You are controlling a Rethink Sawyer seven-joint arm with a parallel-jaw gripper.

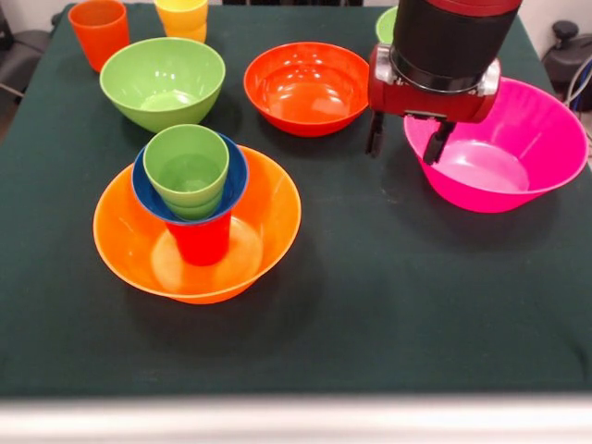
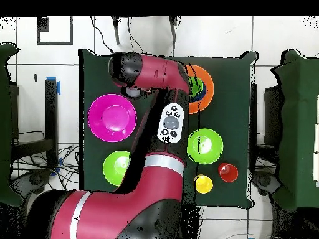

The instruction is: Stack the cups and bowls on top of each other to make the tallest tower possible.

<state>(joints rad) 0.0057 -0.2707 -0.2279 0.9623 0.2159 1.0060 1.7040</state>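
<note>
Dark green desk point(image 1: 388, 305) carries the tower point(image 1: 192, 190) in the large orange bowl point(image 1: 268, 222). Beside the pink bowl point(image 1: 527, 139), the tool point(image 1: 405, 141) hangs released, seemingly empty.

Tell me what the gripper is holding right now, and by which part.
Nothing is held. The gripper hangs open and empty over the cloth, beside the large pink bowl rim, its fingers around no object.

Red arm point(image 2: 156, 74) with black joints, white band, grey button pad (oval)

Dark green tablecloth point(image 1: 388, 305), pale floor with cables point(image 2: 43, 155).
</note>
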